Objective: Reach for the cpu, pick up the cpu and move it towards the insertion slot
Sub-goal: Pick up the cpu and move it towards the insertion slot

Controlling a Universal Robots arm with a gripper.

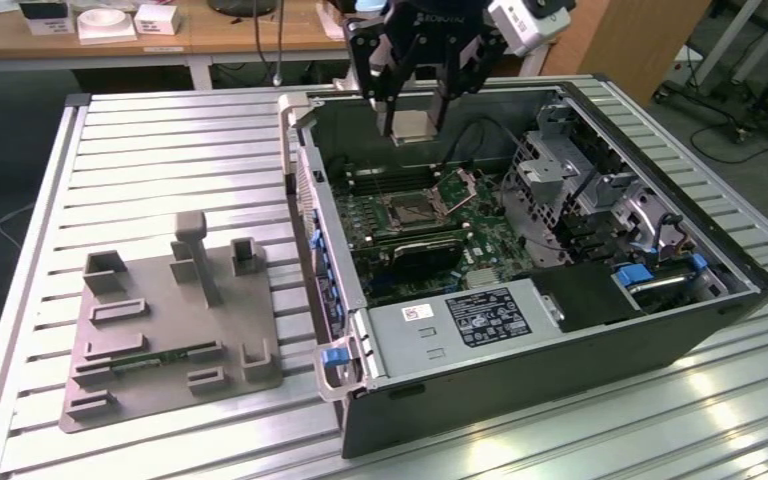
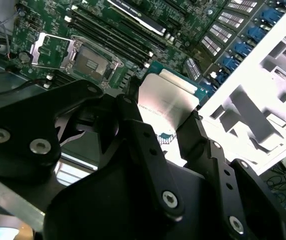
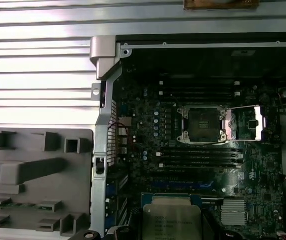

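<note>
We are clamping the gripper [image 1: 411, 118] fingers [image 2: 137, 130] on the cpu [image 2: 165, 102], holding it above the open computer case [image 1: 744, 290], away from the insertion slot [image 3: 203, 125].

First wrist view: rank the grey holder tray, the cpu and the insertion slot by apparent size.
1. Grey holder tray, clearly largest.
2 and 3. The cpu, held in the pincer, and the insertion slot look alike; the cpu is nearer the camera and partly cropped, so unranked.
</note>
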